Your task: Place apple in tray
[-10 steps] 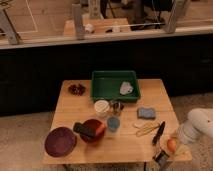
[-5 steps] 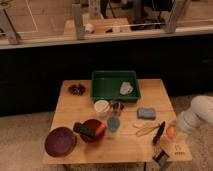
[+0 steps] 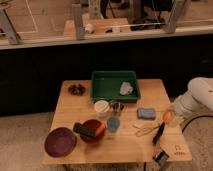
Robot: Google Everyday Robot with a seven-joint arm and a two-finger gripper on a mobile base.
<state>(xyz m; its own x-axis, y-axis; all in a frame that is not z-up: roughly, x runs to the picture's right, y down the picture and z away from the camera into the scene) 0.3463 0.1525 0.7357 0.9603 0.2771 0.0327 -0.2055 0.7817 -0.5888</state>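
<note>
On the light wooden rectangular table (image 3: 125,145), the largest container is the dark green rectangular plastic tray (image 3: 106,90), set against the middle of the far edge. It holds one crumpled grey lump (image 3: 126,88) in its right half; the rest of its floor is bare. A round maroon plate (image 3: 60,141) lies empty at the near left corner. Just right of it, a dark red bowl (image 3: 94,134) has a dark blocky object (image 3: 84,129) resting in it. A white cup (image 3: 101,107) and a small blue cup (image 3: 113,124) stand near the table's centre, their contents too dim to tell.

By the right edge, the robot's white arm (image 3: 197,97) reaches in, and its gripper (image 3: 171,119) appears shut with no apple in it; the small round orange-red thing is part of the gripper. A second ago that part sat lower, nearer the near right corner. It has since travelled with the arm toward the far edge, so I judge it part of the gripper, not a carried apple. The gripper is still well apart from the tray, which is up and to the left with room to receive an apple.
</note>
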